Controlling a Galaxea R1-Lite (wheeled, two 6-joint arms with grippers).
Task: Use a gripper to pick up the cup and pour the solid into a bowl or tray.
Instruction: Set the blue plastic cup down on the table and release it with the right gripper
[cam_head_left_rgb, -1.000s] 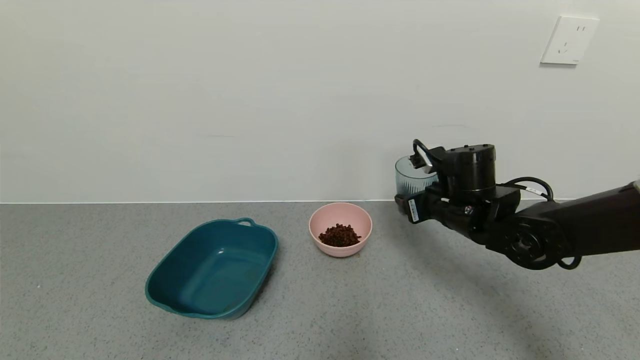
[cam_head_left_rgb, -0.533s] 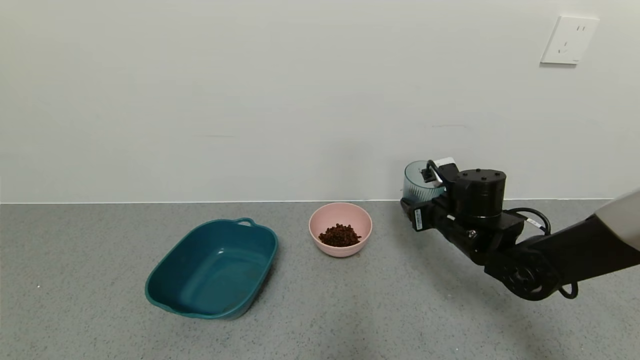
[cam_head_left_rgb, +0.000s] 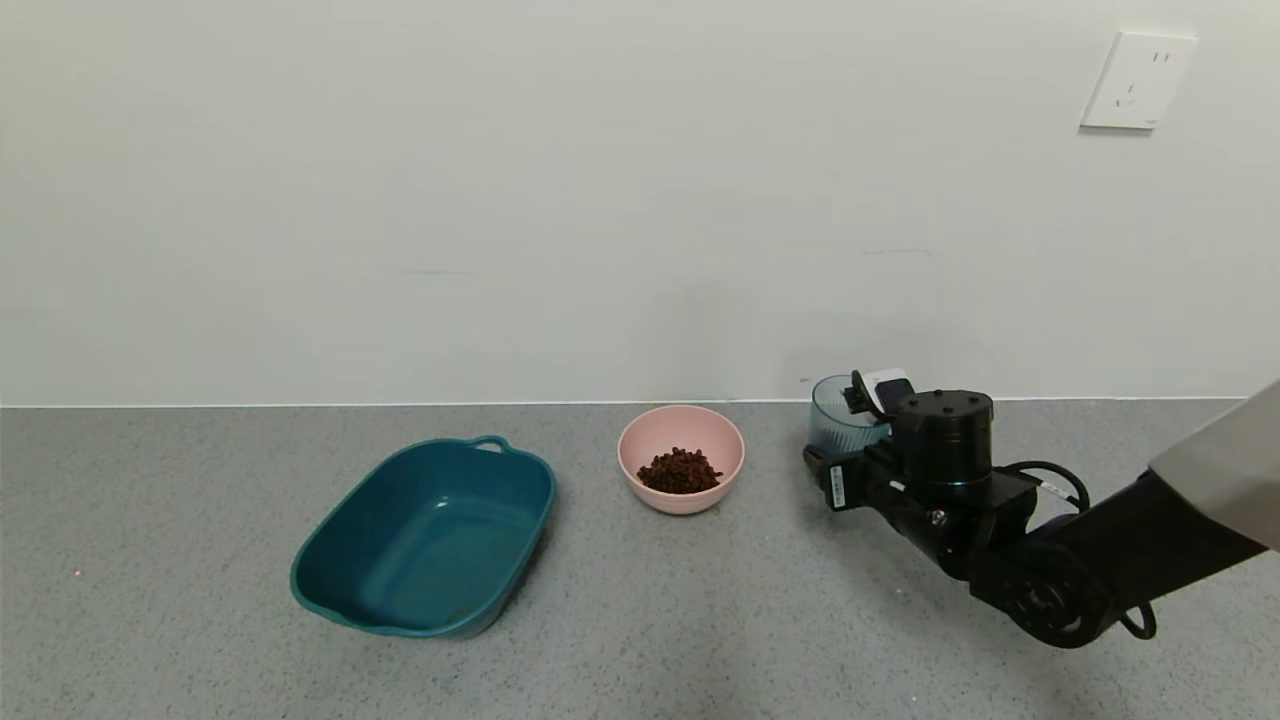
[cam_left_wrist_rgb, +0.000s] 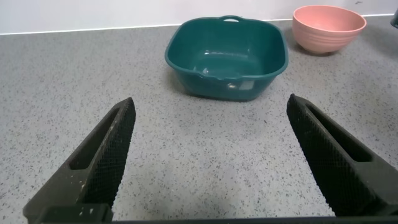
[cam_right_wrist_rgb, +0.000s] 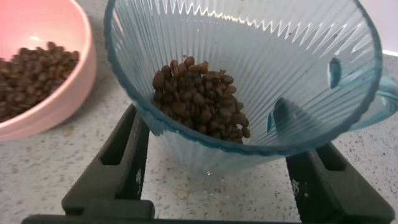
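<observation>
The left end effector (cam_left_wrist_rgb: 211, 162) hovers low over the grey table (cam_head_left_rgb: 200, 640) with its fingers spread wide and nothing between them, facing the teal oblong tray (cam_head_left_rgb: 425, 538). Right of the tray stands the pale pink bowl (cam_head_left_rgb: 681, 458), holding a heap of dark brown beans (cam_head_left_rgb: 679, 470). Further right, near the wall, the right end effector (cam_head_left_rgb: 835, 455) grips the ribbed blue-grey cup (cam_head_left_rgb: 838, 412), its fingers (cam_right_wrist_rgb: 121, 165) closed against the cup's sides. The cup sits upright and low at the table, with more beans (cam_right_wrist_rgb: 200, 102) inside.
</observation>
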